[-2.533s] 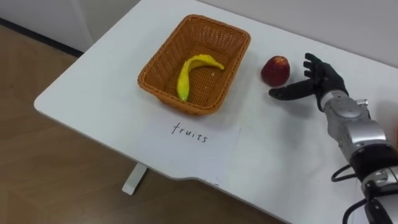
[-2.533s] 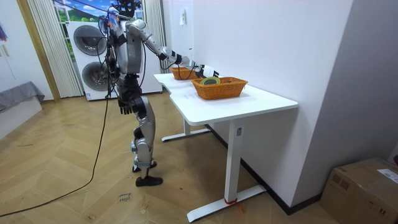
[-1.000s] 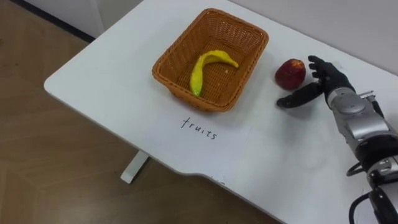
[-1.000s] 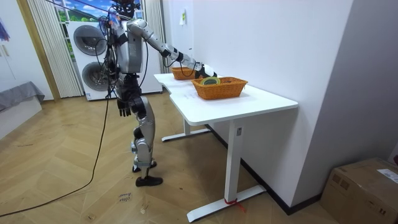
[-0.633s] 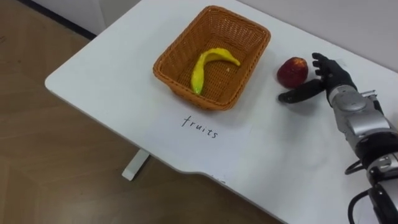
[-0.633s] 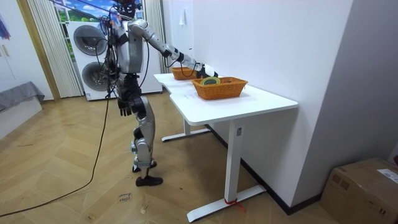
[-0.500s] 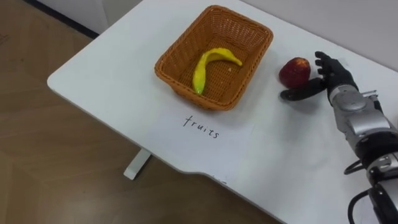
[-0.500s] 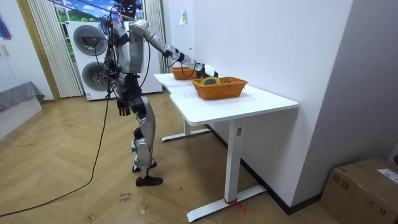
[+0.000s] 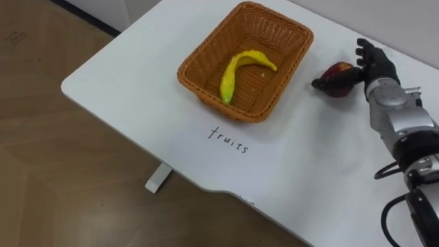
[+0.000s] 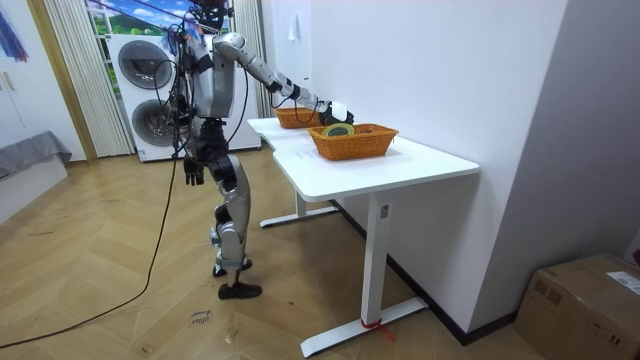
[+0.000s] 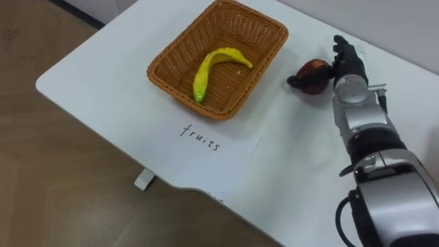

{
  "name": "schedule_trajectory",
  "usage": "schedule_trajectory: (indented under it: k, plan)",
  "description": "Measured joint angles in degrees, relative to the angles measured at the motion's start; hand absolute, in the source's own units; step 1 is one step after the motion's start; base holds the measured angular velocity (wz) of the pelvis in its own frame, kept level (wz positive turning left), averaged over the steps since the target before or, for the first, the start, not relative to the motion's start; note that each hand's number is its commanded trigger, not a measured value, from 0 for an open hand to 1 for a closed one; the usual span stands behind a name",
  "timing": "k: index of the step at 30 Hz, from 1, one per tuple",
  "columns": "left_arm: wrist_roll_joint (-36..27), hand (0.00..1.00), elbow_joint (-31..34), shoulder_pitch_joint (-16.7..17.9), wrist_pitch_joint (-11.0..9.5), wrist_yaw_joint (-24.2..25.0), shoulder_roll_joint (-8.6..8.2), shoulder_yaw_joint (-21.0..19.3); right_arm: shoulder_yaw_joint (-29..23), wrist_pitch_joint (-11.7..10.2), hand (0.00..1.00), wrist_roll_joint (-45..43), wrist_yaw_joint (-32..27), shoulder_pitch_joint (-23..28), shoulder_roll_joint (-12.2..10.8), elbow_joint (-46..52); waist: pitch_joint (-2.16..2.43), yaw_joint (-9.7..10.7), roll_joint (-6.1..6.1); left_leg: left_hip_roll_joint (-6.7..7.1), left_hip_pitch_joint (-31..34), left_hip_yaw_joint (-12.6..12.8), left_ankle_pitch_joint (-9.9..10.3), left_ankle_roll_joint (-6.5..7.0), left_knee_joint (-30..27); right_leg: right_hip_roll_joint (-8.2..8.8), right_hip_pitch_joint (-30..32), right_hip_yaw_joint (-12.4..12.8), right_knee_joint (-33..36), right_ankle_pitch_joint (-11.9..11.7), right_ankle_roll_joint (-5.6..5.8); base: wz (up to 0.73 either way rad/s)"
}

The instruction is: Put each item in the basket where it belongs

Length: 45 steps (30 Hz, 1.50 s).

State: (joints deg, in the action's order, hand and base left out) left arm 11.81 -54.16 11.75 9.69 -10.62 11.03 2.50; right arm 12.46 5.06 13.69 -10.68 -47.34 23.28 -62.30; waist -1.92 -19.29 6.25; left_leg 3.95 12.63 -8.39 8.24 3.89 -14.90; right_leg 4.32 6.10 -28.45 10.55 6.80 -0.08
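One white rectangular table (image 9: 123, 89) on herringbone wood floor (image 9: 48, 178); near its far edge my right hand (image 9: 374, 65) is open at a red apple (image 9: 337, 71).

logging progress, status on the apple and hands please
Right hand open at apple, on table beside basket. Left hand hanging low. Banana already in. Nothing blocking.

You've got the R arm in from lower right, forearm stretched fwd, wrist straight. R hand (image 9: 375, 67) is on edge, palm facing left: thumb (image 9: 324, 84) laid across the apple's (image 9: 341, 69) near side, fingers (image 9: 363, 50) up behind it, still open. Room view: R arm reaching fwd and down, L arm hanging straight, L hand (image 10: 190, 172) by hip. Body upright.
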Motion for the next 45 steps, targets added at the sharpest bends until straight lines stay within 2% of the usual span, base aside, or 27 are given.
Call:
schedule_trajectory:
  k: [13, 21, 39, 40, 41, 42, 45]
  plan:
    - [-0.02, 0.0, -0.05, -0.13, -0.53, -0.45, 0.01, 0.02, 0.14, -0.1, 0.0, 1.12, -0.33, 0.0, 1.17, -0.78, 0.01, -0.01, -0.09, 0.0, 0.71, -0.03, -0.15, -0.14, -0.26, -0.03, 0.72, 0.1, 0.05, -0.01, -0.01, 0.0]
    - [-3.48, 0.0, -1.11, -0.69, -0.5, -0.31, 0.02, 0.08, 0.53, -1.6, 0.0, 1.77, -0.26, 0.0, 1.63, -4.38, -0.07, -0.03, -0.17, 0.01, 0.74, -0.3, -0.14, -0.15, -0.4, -0.08, 0.53, 0.25, 0.08, 0.0, -0.01, 0.0]
    - [-6.86, 0.0, -1.14, -1.01, -0.47, 0.03, -0.02, 2.22, 2.74, -2.53, 0.0, 0.47, 1.08, 0.02, 1.76, -4.52, -0.5, 0.05, -0.68, -0.01, 0.95, -0.32, -0.12, -0.19, -0.39, -0.13, 0.58, 0.28, 0.14, -0.03, -0.06, 0.0]
    - [-7.39, 0.0, -1.13, -1.11, -0.47, 0.07, -0.01, 2.22, 3.25, -2.52, 0.48, -0.53, 1.52, 0.02, 1.77, -4.54, -0.5, 0.1, -0.67, -0.01, 0.96, -0.32, -0.12, -0.2, -0.41, -0.13, 0.55, 0.2, 0.13, -0.04, -0.07, 0.0]
    - [-7.56, 0.0, -1.13, -1.18, -0.47, 0.08, -0.01, 2.22, 3.33, -2.52, 0.8, -0.77, 1.67, 0.01, 1.77, -4.54, -0.5, 0.12, -0.67, -0.01, 0.96, -0.32, -0.13, -0.2, -0.41, -0.13, 0.54, 0.17, 0.13, -0.04, -0.08, 0.0]
    - [-7.78, 0.0, -1.13, -1.35, -0.48, 0.1, 0.01, 2.22, 3.92, -2.53, 1.0, -0.81, 1.97, 0.01, 1.91, -4.53, -0.49, 0.1, -0.66, -0.01, 0.96, -0.32, -0.13, -0.2, -0.43, -0.12, 0.54, 0.1, 0.14, -0.05, -0.09, 0.0]
    - [-7.81, 0.0, -1.13, -2.11, -0.48, 0.21, 0.04, 2.22, 4.5, -2.53, 1.0, -0.94, 2.43, 0.01, 2.3, -4.53, -0.48, 0.01, -0.64, -0.03, 0.94, -0.31, -0.13, -0.21, -0.45, -0.12, 0.54, 0.08, 0.15, -0.07, -0.12, 0.0]
